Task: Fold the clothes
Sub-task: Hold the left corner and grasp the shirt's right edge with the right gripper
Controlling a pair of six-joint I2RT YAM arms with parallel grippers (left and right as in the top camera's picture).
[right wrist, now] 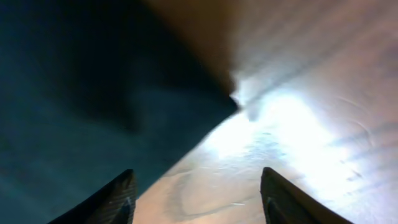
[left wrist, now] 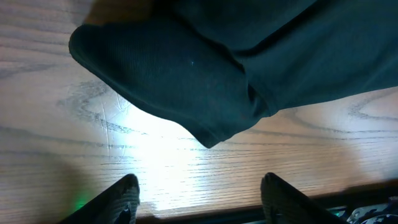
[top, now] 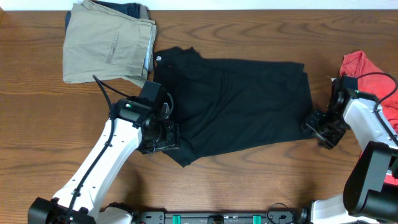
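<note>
The black garment (top: 236, 102) lies spread flat across the middle of the wooden table, a small white logo near its upper left corner. My left gripper (top: 163, 138) is open and empty at the garment's lower left edge; in the left wrist view a folded black corner (left wrist: 186, 81) lies just beyond the fingers (left wrist: 199, 196). My right gripper (top: 318, 129) is open and empty at the garment's lower right corner; the right wrist view shows the black cloth (right wrist: 93, 93) at the left finger (right wrist: 196, 193), with bare wood between the fingers.
Folded khaki-tan trousers (top: 106, 46) lie at the back left, touching the black garment's corner. A crumpled red shirt (top: 367, 68) lies at the right edge behind my right arm. Bare wood (top: 261, 180) runs along the front.
</note>
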